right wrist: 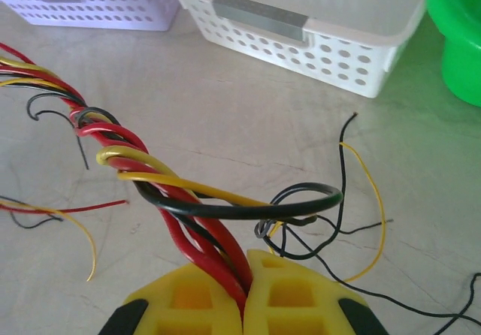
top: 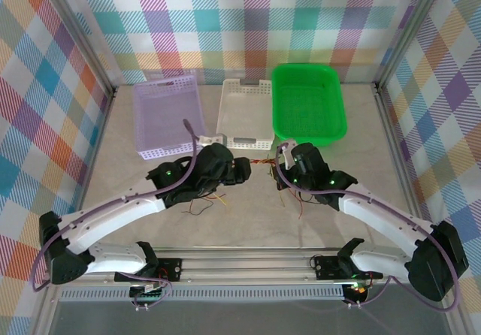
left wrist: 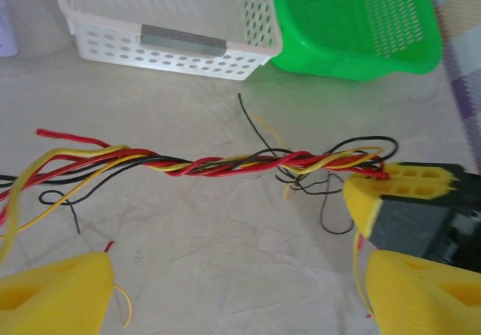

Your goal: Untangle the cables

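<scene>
The cables (left wrist: 225,164) are red, yellow and black wires twisted into one rope that hangs well above the table between the two arms (top: 261,165). My right gripper (right wrist: 246,266) is shut on the rope's right end, with red strands pinched between its yellow fingers; it also shows in the left wrist view (left wrist: 385,179). Black and yellow loops (right wrist: 316,203) spill out beside it. My left gripper (left wrist: 240,297) is open, its yellow fingers (left wrist: 56,294) spread wide below the rope with only bare table between them. From above, it sits at the rope's left end (top: 242,171).
Three baskets stand at the back: lilac (top: 169,117), white (top: 244,113) and green (top: 308,102). The white one (left wrist: 173,46) lies just beyond the rope. Loose thin wires trail on the table under the left arm (top: 207,200). Checked walls close in the sides.
</scene>
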